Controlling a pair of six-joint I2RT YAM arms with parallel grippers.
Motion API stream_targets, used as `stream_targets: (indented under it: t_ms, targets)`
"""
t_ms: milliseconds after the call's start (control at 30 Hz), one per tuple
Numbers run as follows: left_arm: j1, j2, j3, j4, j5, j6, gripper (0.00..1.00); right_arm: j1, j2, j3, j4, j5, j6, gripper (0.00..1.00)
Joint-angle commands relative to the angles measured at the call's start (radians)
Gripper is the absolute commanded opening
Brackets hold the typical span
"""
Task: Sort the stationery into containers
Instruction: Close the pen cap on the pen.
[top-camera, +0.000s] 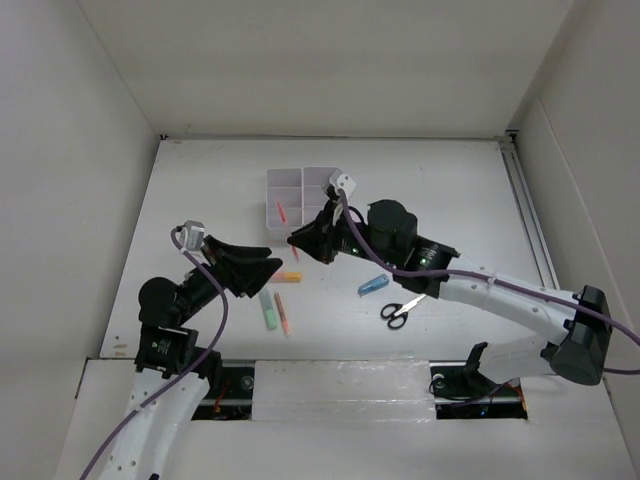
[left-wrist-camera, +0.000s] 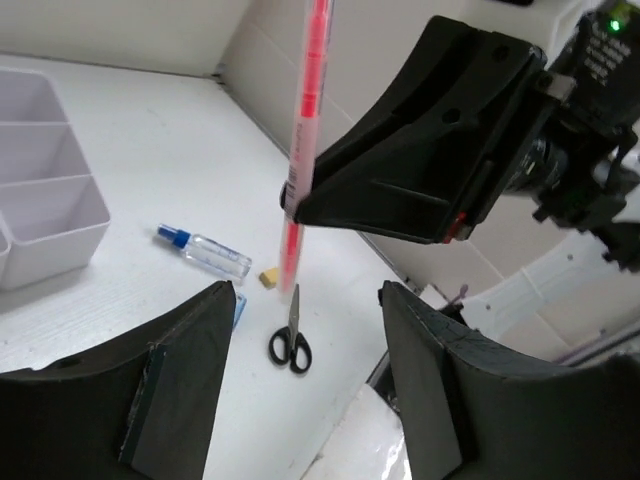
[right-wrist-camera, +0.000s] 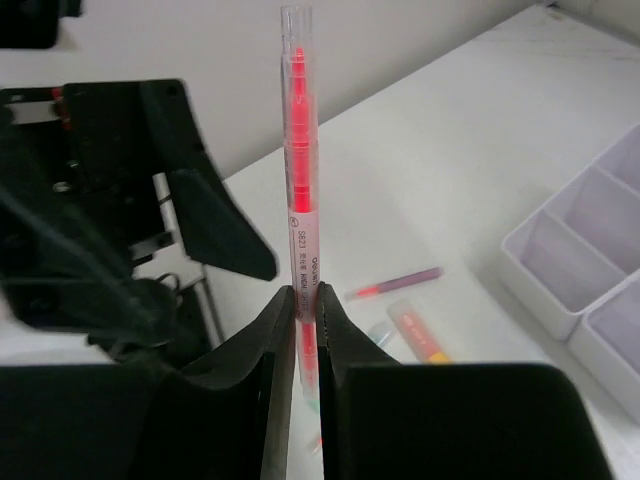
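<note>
One red pen (right-wrist-camera: 300, 200) is clamped in the right gripper (right-wrist-camera: 307, 310), the left gripper (left-wrist-camera: 305, 330) parted and empty; lowering into a tray (top-camera: 269, 195) seems needed.

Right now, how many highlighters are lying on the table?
3: orange-yellow highlighter by the left tool, green highlighter nearer the robot, blue highlighter beside the scissors. Others may be hidden.
</note>
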Motion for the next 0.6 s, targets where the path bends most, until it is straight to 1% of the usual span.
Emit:
stream_targets:
  t_ms: [0,33,67,100,133,200,267,300,433,567]
  targets:
    - [-0.002,0.001,0.082,-0.176,-0.169,0.089,0.57,-0.051,0.065,0.053,0.1,0.073,-0.054,0.0]
    - [-0.002,0.021,0.091,-0.232,-0.181,0.104,0.59,-0.068,0.081,0.053,0.129,0.064,-0.054,0.0]
    - [-0.002,0.03,0.1,-0.253,-0.192,0.118,0.59,-0.108,0.099,0.053,0.2,0.035,-0.054,0.0]
    - [-0.002,0.03,0.116,-0.269,-0.206,0.127,0.76,-0.128,0.12,0.053,0.238,0.021,-0.064,0.0]
    - [-0.002,0.044,0.126,-0.286,-0.215,0.128,1.0,-0.15,0.165,0.053,0.278,0.009,-0.083,0.0]
    - [-0.002,0.072,0.154,-0.36,-0.273,0.154,1.0,-0.211,0.209,0.053,0.407,-0.043,-0.107,0.0]
    - [-0.002,0.096,0.185,-0.383,-0.286,0.154,1.0,-0.252,0.274,0.042,0.516,-0.056,-0.12,0.0]
    - [-0.002,0.096,0.194,-0.4,-0.286,0.167,1.0,-0.298,0.297,0.042,0.58,-0.086,-0.12,0.0]
    - [-0.002,0.107,0.245,-0.445,-0.286,0.216,1.0,-0.397,0.412,0.061,0.688,-0.169,-0.109,0.0]
    - [-0.002,0.107,0.222,-0.4,-0.24,0.227,1.0,-0.464,0.515,0.076,0.777,-0.247,-0.109,0.0]
